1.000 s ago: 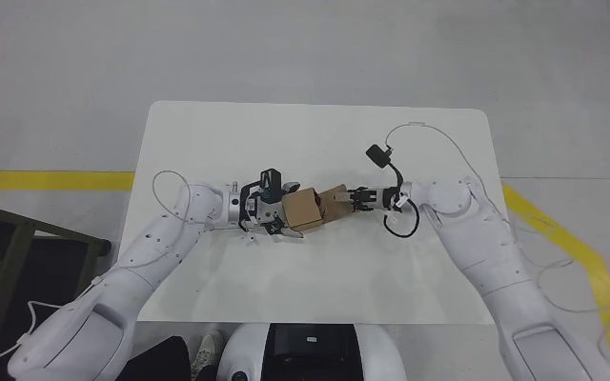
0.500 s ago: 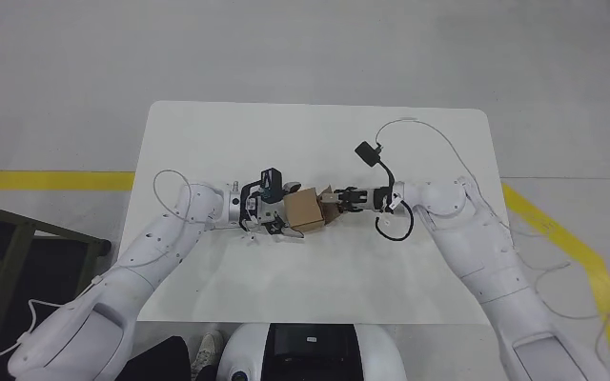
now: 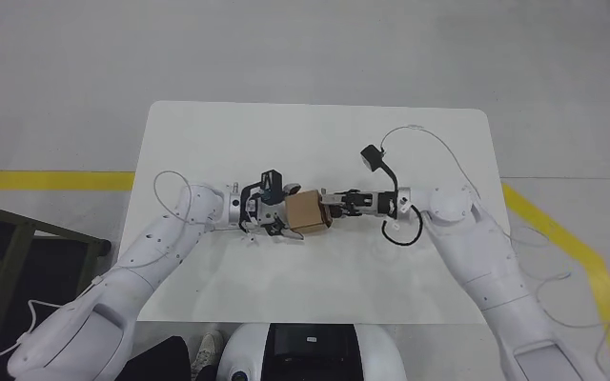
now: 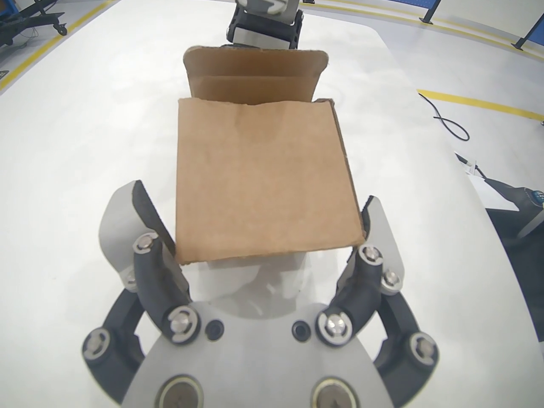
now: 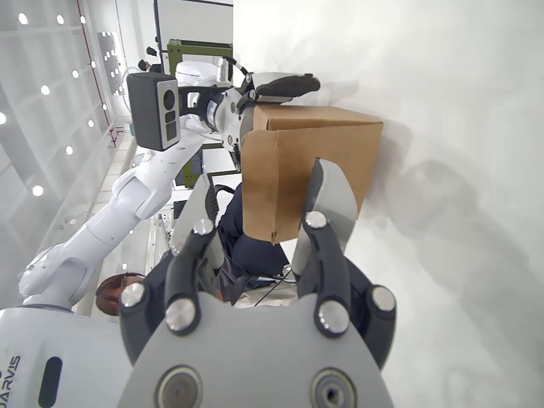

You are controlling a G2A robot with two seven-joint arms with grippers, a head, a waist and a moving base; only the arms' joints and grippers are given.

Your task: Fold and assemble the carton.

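A brown carton lies on its side in the middle of the white table. My left gripper is open around the carton's near end, one finger at each side wall. At the far end an end flap stands half folded over the carton's mouth. My right gripper is open, and only one of its fingertips is against that flap from outside. In the top view the right gripper meets the carton from the side opposite the left gripper.
A thin white cable loops over the table's far right part. A black camera module sticks out from the right wrist. Another cable curls beside the left arm. Bare tabletop lies in front of and behind the carton.
My right gripper has moved in toward the carton, pushing the outstretched end flap closer to the carton's mouth. The left gripper has stayed open and in place.
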